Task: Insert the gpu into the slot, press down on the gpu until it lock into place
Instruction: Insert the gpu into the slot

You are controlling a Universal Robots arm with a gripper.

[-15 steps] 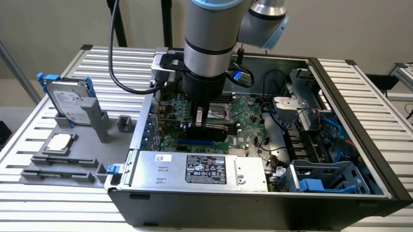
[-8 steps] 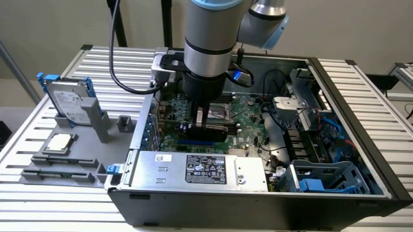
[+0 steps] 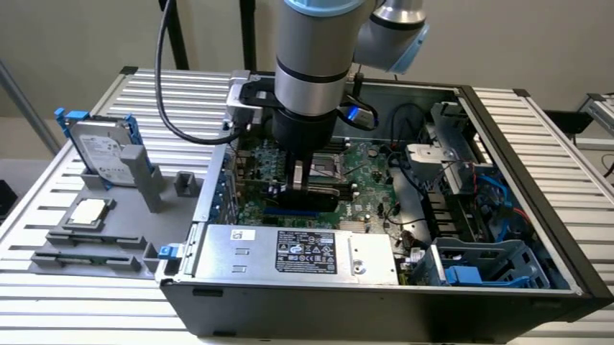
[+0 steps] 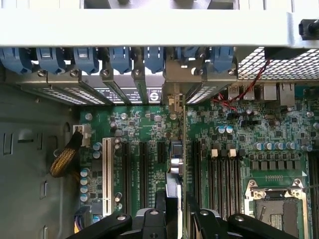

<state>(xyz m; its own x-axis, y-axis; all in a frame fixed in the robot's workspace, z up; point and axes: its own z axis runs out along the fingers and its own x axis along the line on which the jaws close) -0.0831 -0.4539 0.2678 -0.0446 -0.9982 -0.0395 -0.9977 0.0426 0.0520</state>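
Jaws clamped on gpu, held edge-on by gripper over motherboard, just above blue slot; contact can't be told. Step, as judged: insertion, not yet locked. Next move needs card edge parallel w/ slot, straight downward push.

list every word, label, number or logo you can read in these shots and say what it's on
No text here can be read.
black label on the silver power supply box: white print and logos, too small to read
white sticker on the same box: unreadable
hard drive: its label is unreadable
dark label strip: a round logo beside lettering too small to read
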